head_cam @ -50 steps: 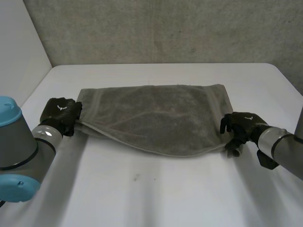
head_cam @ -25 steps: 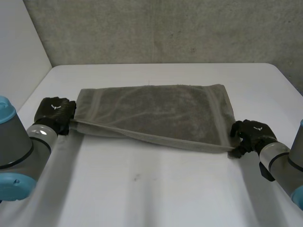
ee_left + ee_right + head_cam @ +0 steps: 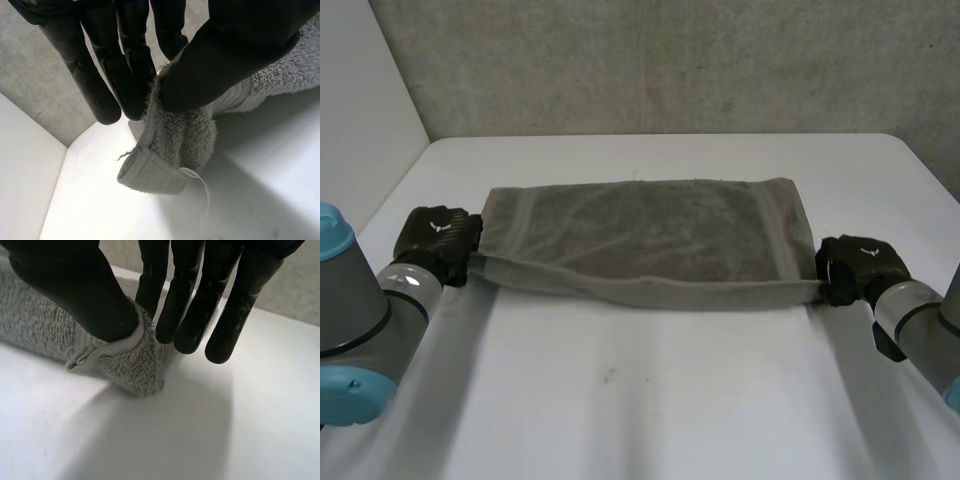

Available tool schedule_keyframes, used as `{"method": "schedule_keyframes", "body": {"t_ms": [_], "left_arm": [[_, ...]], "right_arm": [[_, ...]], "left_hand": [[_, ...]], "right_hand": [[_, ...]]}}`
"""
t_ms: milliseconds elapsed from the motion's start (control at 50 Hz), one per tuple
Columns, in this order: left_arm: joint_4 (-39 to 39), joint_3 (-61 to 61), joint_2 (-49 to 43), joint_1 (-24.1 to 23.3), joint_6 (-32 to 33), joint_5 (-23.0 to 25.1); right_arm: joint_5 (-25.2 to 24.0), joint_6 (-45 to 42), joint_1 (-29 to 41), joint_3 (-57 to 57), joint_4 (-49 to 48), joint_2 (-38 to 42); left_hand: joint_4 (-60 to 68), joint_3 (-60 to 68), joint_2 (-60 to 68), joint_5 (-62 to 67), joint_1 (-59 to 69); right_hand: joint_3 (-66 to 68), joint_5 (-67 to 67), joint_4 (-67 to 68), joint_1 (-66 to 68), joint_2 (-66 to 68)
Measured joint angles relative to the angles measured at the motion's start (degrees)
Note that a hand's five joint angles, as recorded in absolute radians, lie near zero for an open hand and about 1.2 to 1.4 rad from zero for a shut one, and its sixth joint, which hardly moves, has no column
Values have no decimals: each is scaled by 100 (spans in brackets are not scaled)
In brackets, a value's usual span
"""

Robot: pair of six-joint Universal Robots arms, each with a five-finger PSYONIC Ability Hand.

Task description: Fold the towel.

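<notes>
Two hands hold one grey towel [image 3: 650,240] by its near corners on the white tabletop [image 3: 650,400].

1. Left hand [image 3: 438,240]: positioned at the towel's near left corner. In the left wrist view the thumb [image 3: 235,45] presses a bunched fold of terry cloth against the straight fingers [image 3: 125,65], so the corner is pinched. The hemmed corner hangs below the pinch, and a small white label [image 3: 197,185] trails from it.

2. Towel: lies across the middle of the tabletop with its long axis running left to right, parallel to the grey wall [image 3: 650,60] behind. Its short ends point toward the two hands. The far long edge rests flat on the tabletop. The near long edge spans between the hands in a nearly straight line, lower toward the right.

3. Right hand [image 3: 855,265]: positioned at the towel's near right corner. In the right wrist view its thumb clamps the hemmed corner against the nearest finger; the remaining fingers extend straight, just beside the cloth.
</notes>
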Motion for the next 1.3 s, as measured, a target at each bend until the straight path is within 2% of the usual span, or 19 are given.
{"method": "schedule_keyframes", "body": {"t_ms": [60,120,180,240,260,340,400,500,600,780,880,940,960,1040,1160,1240,1260,1280,1300], "left_arm": [[-112,-34,101,-27,22,2],[-400,-94,316,-44,101,5],[-699,-148,504,-42,226,7],[-1101,-242,722,-21,467,8],[-1320,-313,833,-4,628,7],[-1819,-521,1092,31,1019,5],[-2363,-813,1447,49,1403,10],[-2913,-1165,1977,27,1738,71],[-3024,-1270,2296,5,1852,218],[-2132,-540,1345,-6,1863,369],[-1589,387,186,-57,1842,326],[-1420,745,-217,-92,1835,272],[-1201,1269,-764,-143,1824,120],[-960,2073,-1492,-232,1812,-286],[-853,3073,-2287,-346,1779,-755],[-859,3401,-2545,-383,1770,-842],[-864,3539,-2664,-410,1775,-848],[-864,3609,-2723,-424,1780,-846],[-868,3666,-2774,-439,1787,-842]], "right_arm": [[-186,-108,3,-116,234,-123],[-480,-600,-4,-361,953,-386],[-607,-1288,-11,-501,1573,-542],[-603,-2414,-42,-604,2317,-692],[-502,-3115,-89,-623,2701,-762],[-73,-4384,-209,-616,3375,-896],[513,-5382,-308,-540,3986,-1104],[895,-5986,-353,-418,4507,-1463],[869,-6192,-346,-418,4664,-1694],[542,-6171,-90,-942,3501,-1055],[683,-6140,464,-1716,2191,36],[735,-6145,595,-1936,1800,355],[799,-6157,761,-2283,1130,866],[813,-6175,865,-2681,255,1453],[741,-6169,882,-3168,-535,2101],[642,-6148,873,-3444,-747,2436],[588,-6136,869,-3537,-778,2560],[557,-6127,866,-3588,-791,2627],[541,-6121,865,-3610,-796,2660]], "left_hand": [[0,0,0,0,0],[0,0,0,0,0],[0,0,0,0,0],[0,0,0,0,0],[0,0,0,0,0],[0,0,0,0,0],[0,4,0,0,0],[0,4,1,0,0],[0,4,1,0,0],[0,4,1,0,16],[0,4,2,1,14],[0,4,1,0,15],[0,4,1,1,16],[0,4,1,0,16],[0,4,1,0,16],[0,4,1,1,16],[-28,-51,-57,-35,-10],[-1163,-1144,-1160,-1163,-1211],[-1163,-1144,-1160,-1163,-1211]], "right_hand": [[0,13,0,0,0],[0,27,2,0,0],[0,33,3,0,0],[0,34,4,0,0],[0,34,4,0,0],[0,34,5,0,0],[0,35,5,0,0],[0,35,5,0,0],[0,36,5,0,0],[0,49,5,0,0],[6,76,5,0,0],[14,78,5,0,0],[14,78,5,0,0],[26,98,5,0,0],[25,100,5,0,0],[26,100,5,0,0],[-270,-186,-293,-348,-389],[-1482,-1297,-1500,-1351,-1617],[-2146,-1908,-2169,-1810,-2267]]}}
